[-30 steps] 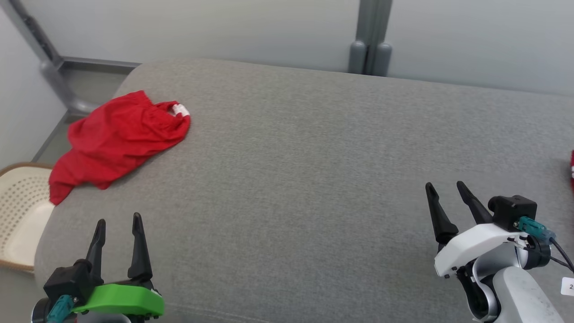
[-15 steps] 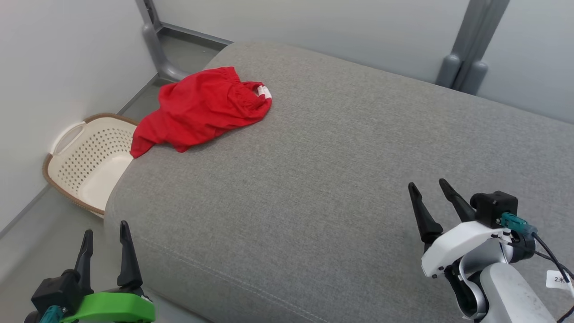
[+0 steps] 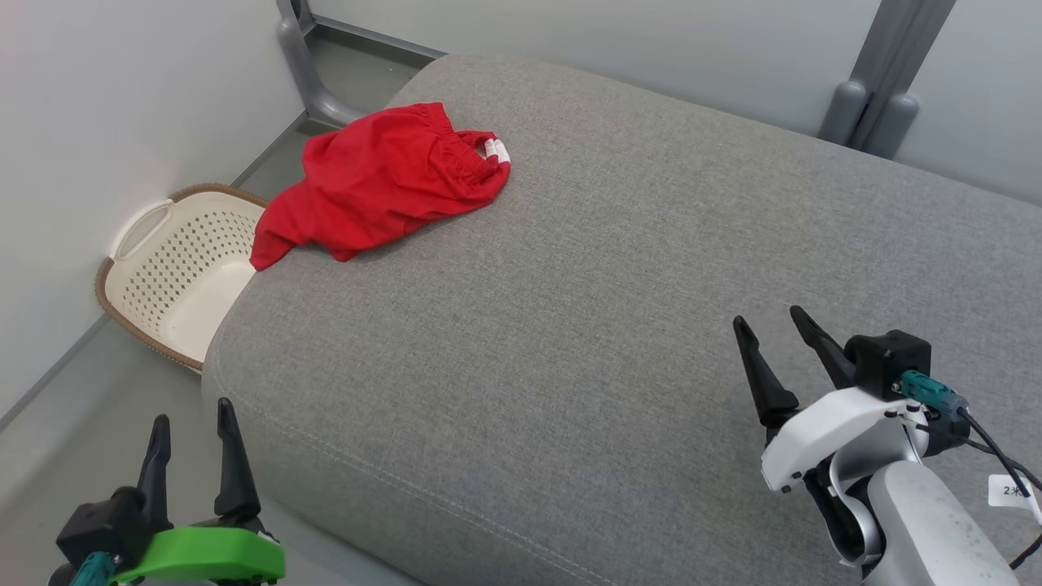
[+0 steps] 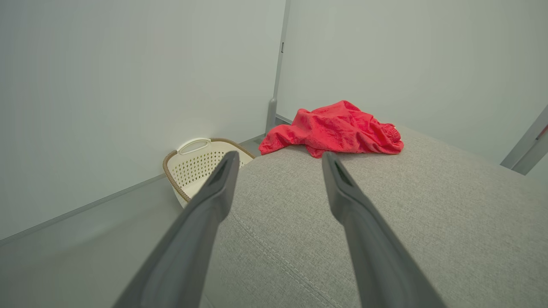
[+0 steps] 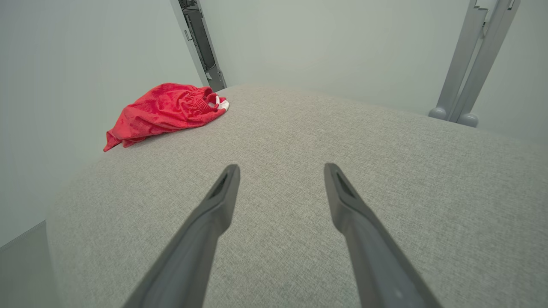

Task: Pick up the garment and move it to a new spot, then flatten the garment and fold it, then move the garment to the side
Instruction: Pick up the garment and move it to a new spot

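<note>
Grey woven upholstery [image 3: 586, 325] covers a broad, rounded cushion that takes up most of the head view. Pale plain walls [image 3: 122, 98] close it in, and a grey upright post [image 3: 883, 81] stands at about 1 o'clock. On the floor at 9 o'clock, just beside the cushion's edge, sits a cream perforated basket [image 3: 175, 260] with a brown rim. The red garment [image 3: 383, 183] lies crumpled at about 11 o'clock, on the far corner of the cushion. Its elastic waistband and a small white label [image 3: 495, 150] face the middle, and one loose end droops over the edge towards the basket. As I judge it, no part of the task is done: the cloth is bunched, unfolded and untouched, so the pick-up, the move to a new spot, the flattening, the folding and the final shift aside are all left. The left gripper [image 3: 192, 411] hangs at 7 o'clock, off the near corner and over the floor, with its two dark fingers spread and nothing between them. The right gripper [image 3: 768, 316] hovers at 4 o'clock above bare fabric, likewise released and empty. Both are well apart from the garment, the left being the nearer. Seen from the left wrist, the cloth lies ahead, just beyond the fingertips' line.
</note>
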### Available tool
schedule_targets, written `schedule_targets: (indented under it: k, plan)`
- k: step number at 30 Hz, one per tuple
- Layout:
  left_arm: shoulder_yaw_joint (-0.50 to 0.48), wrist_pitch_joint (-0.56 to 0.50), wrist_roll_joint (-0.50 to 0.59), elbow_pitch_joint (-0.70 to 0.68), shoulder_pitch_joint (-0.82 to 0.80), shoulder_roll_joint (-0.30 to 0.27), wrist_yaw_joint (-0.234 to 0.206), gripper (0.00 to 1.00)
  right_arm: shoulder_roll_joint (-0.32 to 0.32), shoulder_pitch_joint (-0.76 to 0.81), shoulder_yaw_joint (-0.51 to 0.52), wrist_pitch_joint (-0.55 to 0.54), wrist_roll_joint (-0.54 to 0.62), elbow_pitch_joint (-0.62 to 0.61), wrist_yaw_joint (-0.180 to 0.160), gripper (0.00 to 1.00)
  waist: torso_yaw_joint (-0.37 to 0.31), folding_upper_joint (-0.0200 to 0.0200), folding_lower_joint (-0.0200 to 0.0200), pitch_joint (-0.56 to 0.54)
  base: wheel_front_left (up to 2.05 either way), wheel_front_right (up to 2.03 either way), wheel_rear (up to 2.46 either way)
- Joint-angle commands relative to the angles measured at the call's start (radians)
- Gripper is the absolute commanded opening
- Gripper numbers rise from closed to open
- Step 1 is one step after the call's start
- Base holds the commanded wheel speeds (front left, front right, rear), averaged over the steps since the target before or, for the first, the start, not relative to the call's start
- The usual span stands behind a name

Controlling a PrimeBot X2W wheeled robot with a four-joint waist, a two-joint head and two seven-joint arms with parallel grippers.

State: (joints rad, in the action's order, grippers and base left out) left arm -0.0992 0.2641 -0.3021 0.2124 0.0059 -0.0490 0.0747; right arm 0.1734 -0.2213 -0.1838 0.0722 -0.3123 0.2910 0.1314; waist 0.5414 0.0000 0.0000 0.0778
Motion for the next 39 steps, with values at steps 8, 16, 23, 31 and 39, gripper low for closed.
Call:
schedule_targets:
  k: [8, 16, 23, 31, 39]
  plan:
    - [0.064, -0.015, -0.051, 0.204, -0.215, -0.003, 0.019, 1.0, 0.016, 0.036, 0.043, -0.021, 0.006, -0.078, -0.001, 1.0, -0.022, 0.0, 0.0, 0.036, 0.0, 0.0, 0.0]
    - [0.016, -0.136, -0.155, 0.48, -0.562, -0.033, 0.001, 1.0, 0.053, 0.001, 0.015, -0.117, 0.027, -0.236, -0.001, 1.0, -0.154, 0.0, 0.0, 0.16, 0.0, 0.0, 0.0]
    - [-0.059, -0.233, -0.236, 0.641, -0.782, -0.113, -0.026, 1.0, 0.075, -0.049, -0.015, -0.175, 0.033, -0.364, -0.001, 1.0, -0.31, 0.0, 0.0, 0.291, 0.0, 0.0, 0.0]
    - [-0.098, -0.346, -0.268, 0.763, -0.919, -0.202, -0.086, 1.0, 0.098, -0.082, 0.011, -0.213, 0.048, -0.466, -0.001, 1.0, -0.421, 0.0, 0.0, 0.416, 0.0, 0.0, 0.0]
    - [-0.046, -0.401, -0.21, 0.837, -0.934, -0.236, -0.157, 1.0, 0.096, -0.088, 0.036, -0.218, 0.05, -0.499, -0.001, 1.0, -0.443, 0.0, 0.0, 0.462, 0.0, 0.0, 0.0]
